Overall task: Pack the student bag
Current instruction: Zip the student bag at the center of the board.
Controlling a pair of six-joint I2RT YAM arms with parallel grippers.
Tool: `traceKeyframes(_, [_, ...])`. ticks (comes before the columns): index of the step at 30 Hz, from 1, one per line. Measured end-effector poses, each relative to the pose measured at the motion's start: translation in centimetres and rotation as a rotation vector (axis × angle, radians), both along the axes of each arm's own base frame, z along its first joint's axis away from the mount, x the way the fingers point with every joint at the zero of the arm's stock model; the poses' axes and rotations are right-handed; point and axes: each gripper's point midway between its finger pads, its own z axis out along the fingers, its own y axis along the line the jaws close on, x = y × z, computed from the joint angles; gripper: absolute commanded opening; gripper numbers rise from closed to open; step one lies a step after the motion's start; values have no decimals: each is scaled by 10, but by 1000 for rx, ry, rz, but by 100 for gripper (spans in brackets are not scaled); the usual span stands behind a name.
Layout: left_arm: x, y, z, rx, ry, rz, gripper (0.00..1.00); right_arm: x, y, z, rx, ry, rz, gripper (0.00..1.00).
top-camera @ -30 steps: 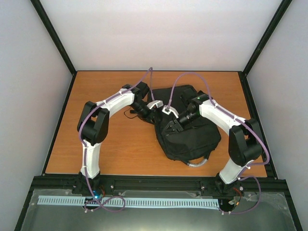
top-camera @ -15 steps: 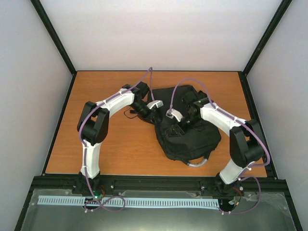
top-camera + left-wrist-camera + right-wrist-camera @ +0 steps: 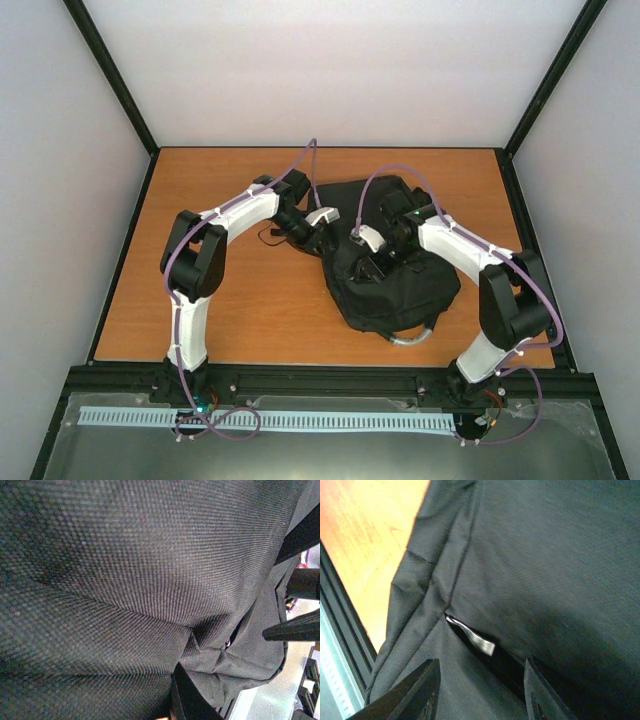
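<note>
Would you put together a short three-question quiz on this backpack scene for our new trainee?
1. True or false: the student bag lies on the wooden table.
2. In its own wrist view, the right gripper is: A) open over black fabric; B) shut on a pencil; C) out of view.
3. Fill in: the silvery tab just beyond its fingers looks like a zipper ___.
Key: 1 true; 2 A; 3 pull.
</note>
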Motion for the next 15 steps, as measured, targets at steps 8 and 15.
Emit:
traceKeyframes(8, [1, -1, 0, -5, -8, 0, 1, 1, -3, 0, 22, 33, -42, 53])
traceKeyframes(15, [1, 0, -1, 1, -7, 1, 1, -4, 11, -7, 79, 110, -28, 49])
